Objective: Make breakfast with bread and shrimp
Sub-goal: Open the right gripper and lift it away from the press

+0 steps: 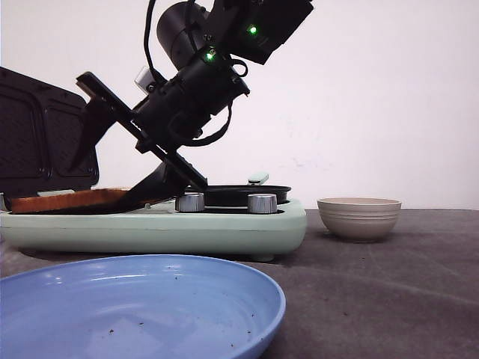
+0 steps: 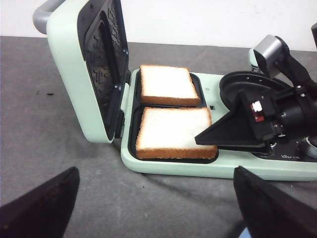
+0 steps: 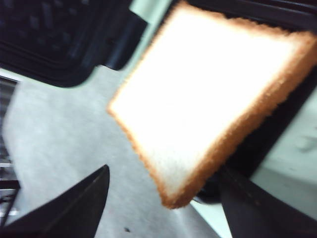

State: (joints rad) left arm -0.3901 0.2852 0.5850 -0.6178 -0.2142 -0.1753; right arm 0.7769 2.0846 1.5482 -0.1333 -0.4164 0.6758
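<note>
Front view: the right gripper (image 1: 123,161) reaches steeply down into the mint-green sandwich maker (image 1: 157,228), its jaws spread, the lower finger touching down at the bread (image 1: 67,200). From this low angle only the brown crust edge shows. The raised lid (image 1: 45,134) is cut off at the picture's left edge. A beige bowl (image 1: 359,217) stands well apart beyond the maker's knob end. A blue plate (image 1: 142,307) lies nearest the camera, partly out of frame. Shrimp cannot be made out.

Left wrist view: two square white slices with golden crust lie flat, side by side, in the maker's dark tray (image 2: 132,148). The right gripper's lower finger (image 2: 228,131) rests over the corner of the nearer slice (image 2: 173,131), nearest the round pan; the farther slice (image 2: 166,84) lies untouched. The left gripper (image 2: 158,208) hangs off the maker's front edge, fingers wide apart and holding nothing, tips only partly visible.

Right wrist view: blurred; one slice (image 3: 208,94) fills the space ahead of the parted fingers (image 3: 74,208), its crust corner between them.
</note>
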